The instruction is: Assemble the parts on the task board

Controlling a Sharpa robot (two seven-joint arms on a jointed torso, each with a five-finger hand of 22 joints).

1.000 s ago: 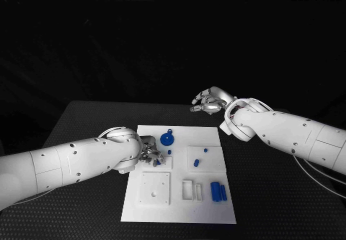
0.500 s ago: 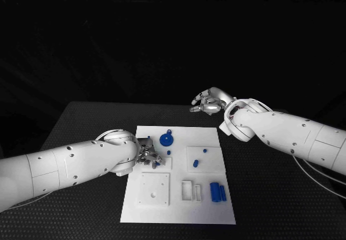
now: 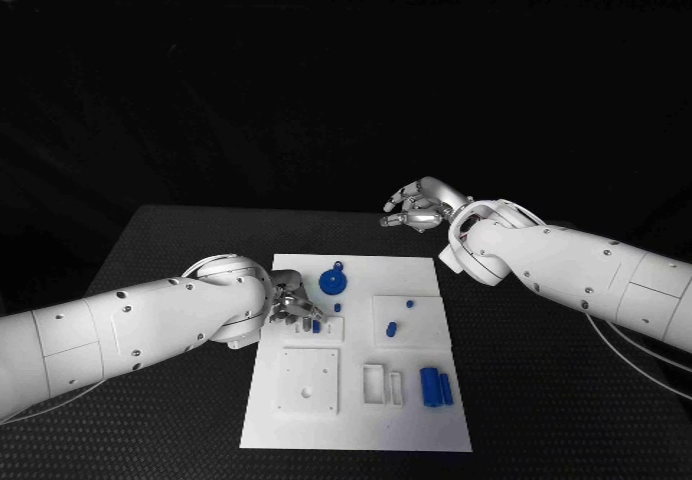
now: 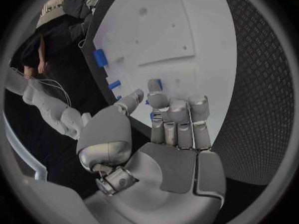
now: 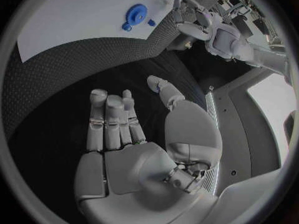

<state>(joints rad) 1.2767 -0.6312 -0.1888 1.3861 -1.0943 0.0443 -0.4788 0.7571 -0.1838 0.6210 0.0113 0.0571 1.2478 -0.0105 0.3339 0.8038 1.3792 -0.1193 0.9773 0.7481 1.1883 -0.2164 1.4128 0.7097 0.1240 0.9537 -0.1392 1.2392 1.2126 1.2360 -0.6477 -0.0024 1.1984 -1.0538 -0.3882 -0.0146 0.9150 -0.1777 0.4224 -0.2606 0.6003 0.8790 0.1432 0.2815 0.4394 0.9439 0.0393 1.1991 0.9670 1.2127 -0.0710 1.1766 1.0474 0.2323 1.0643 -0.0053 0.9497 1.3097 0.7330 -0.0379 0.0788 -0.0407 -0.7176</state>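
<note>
The white task board [image 3: 310, 420] lies in the middle of the table. My left hand [image 3: 294, 306] is low over the board's left side, at a small raised white block [image 3: 332, 327]. A small blue peg [image 3: 315, 325] stands in the block, not pinched between thumb and finger; in the left wrist view the blue peg [image 4: 156, 84] pokes out past the fingertips [image 4: 157, 100] of the left hand [image 4: 162, 134]. A blue gear [image 3: 335, 279] lies just beyond it. My right hand [image 3: 418, 206] hovers beyond the board's far right corner, fingers apart, holding nothing.
Two small blue pieces [image 3: 391, 326] sit on a raised square at the board's right. Two blue cylinders [image 3: 436, 386] lie near the front right, beside white slotted blocks [image 3: 384, 383]. A square plate with holes [image 3: 312, 379] is at the front left. Black table [image 3: 548, 400] surrounds the board.
My left hand has risen slightly, staying over nearly the same spot at the board's left side. The right hand has hardly moved.
</note>
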